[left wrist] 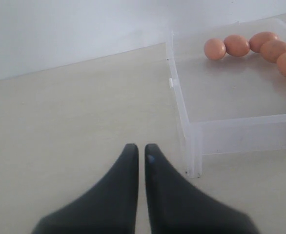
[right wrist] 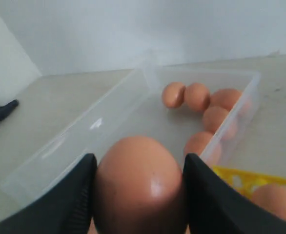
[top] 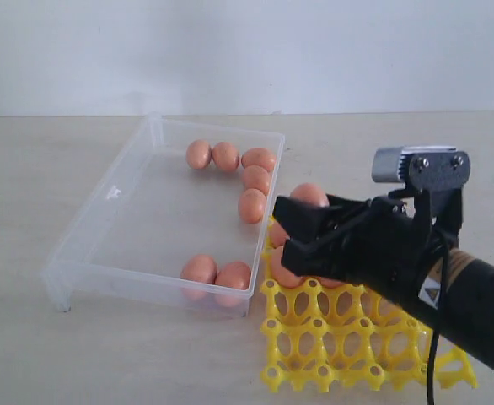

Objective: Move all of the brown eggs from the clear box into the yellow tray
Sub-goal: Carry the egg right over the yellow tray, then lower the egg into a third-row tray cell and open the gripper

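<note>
Right now one brown egg (right wrist: 138,185) sits squeezed between the two black fingers of the right gripper (right wrist: 140,158). The fingers stand fairly wide apart, pressed against its sides. From where I stand, the gripper hangs over the far left part of the yellow tray (top: 348,337), and the fingers hide most of the held egg.

The top of the held egg (top: 308,194) shows just behind the gripper, and one more (top: 282,268) peeks out under the near finger at the tray's left edge. The tray lies just beside the right wall of the clear box (top: 129,283).

Inside the box, five eggs (top: 256,179) curve along the far right corner, touching or nearly touching one another. A pair of eggs (top: 199,270) lies against the near wall, close to the right corner.

Over on the other side, the left gripper (left wrist: 140,148) has its fingers pressed together with nothing between them, above the pale table (top: 28,169) near a corner of the box.
</note>
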Controlling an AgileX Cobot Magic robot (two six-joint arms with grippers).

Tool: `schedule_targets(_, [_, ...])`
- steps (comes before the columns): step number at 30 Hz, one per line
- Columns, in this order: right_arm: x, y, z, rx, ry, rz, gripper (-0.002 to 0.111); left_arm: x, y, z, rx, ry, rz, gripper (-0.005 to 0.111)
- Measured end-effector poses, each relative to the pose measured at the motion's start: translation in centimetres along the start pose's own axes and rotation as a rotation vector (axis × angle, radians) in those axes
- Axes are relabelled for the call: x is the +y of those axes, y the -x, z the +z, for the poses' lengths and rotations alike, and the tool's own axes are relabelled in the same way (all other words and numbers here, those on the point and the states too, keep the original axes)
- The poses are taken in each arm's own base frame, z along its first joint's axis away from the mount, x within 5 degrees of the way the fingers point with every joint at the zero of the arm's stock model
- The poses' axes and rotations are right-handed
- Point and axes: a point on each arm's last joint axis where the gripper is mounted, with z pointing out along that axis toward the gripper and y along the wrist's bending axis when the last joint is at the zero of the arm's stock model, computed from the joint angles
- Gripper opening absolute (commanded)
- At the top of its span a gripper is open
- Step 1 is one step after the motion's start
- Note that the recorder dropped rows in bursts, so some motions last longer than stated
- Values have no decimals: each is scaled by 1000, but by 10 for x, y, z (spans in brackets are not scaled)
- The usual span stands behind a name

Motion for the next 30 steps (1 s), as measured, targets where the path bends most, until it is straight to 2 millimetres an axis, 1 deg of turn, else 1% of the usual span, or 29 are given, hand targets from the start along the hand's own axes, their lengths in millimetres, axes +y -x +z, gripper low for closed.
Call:
schedule_targets(3, [-2,-16,-4,68,28,16,0,0,0,0,0,0,0,4])
schedule_targets(6, [-5,-30,-1,122,35,45,0,0,0,0,0,0,0,4])
schedule_targets(10, [-6,-46,6,128,89,52,0,0,0,0,0,0,0,4])
schedule_targets(13, [-9,-55,9,141,87,61,0,0,0,0,0,0,0,4])
schedule_targets(20, [-8,-61,9,176,114,-45,0,0,0,0,0,0,0,4])
schedule_targets(22, [-10,-64,8,201,112,-147,0,0,0,0,0,0,0,4])
schedule_targets(24, [-11,-67,7,228,106,-196,0,0,0,0,0,0,0,4])
schedule_targets(30, [-14,-73,5,296,95,-272,0,0,0,0,0,0,0,4])
